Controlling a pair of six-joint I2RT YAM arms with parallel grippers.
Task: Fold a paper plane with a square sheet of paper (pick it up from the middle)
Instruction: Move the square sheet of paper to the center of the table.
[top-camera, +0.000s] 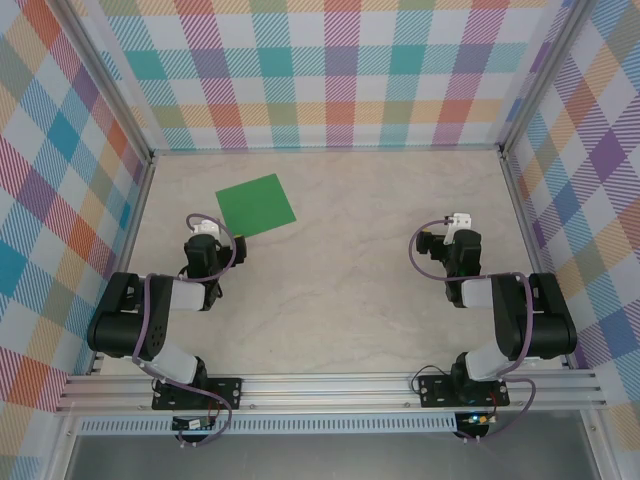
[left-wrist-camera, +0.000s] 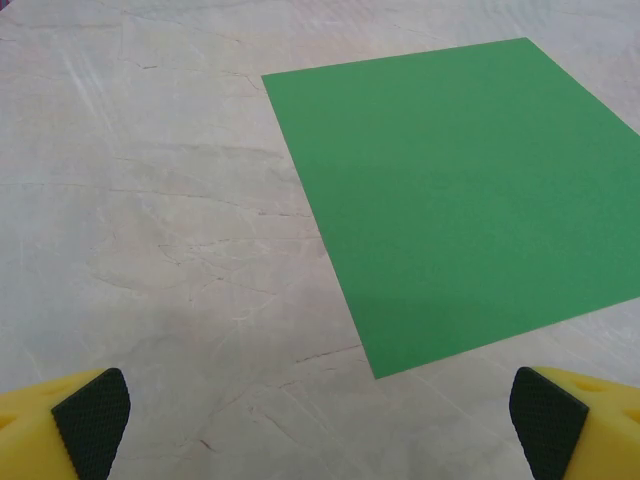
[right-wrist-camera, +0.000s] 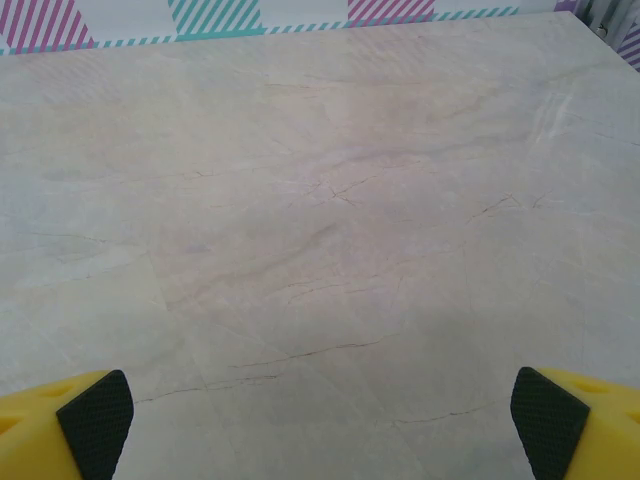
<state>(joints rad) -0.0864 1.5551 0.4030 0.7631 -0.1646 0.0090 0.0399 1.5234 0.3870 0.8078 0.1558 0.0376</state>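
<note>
The square sheet of paper (top-camera: 257, 204) is plain bright green and lies flat and unfolded on the marble table, back left. In the left wrist view the sheet (left-wrist-camera: 460, 190) spreads ahead and to the right, its near corner just beyond the jaws. My left gripper (top-camera: 204, 230) hovers just short of the sheet's near edge; seen from its wrist, the left gripper (left-wrist-camera: 320, 425) is open, yellow fingers (left-wrist-camera: 85, 420) wide apart, nothing between them. My right gripper (top-camera: 458, 222) stands at mid-right, far from the paper. From its wrist the right gripper (right-wrist-camera: 320, 425) is open over bare marble.
The table (top-camera: 360, 290) is pale marble, walled on three sides by checked panels (top-camera: 330, 70). An aluminium rail (top-camera: 330, 390) carries both arm bases at the near edge. A striped wall base (right-wrist-camera: 300, 20) shows beyond the right gripper.
</note>
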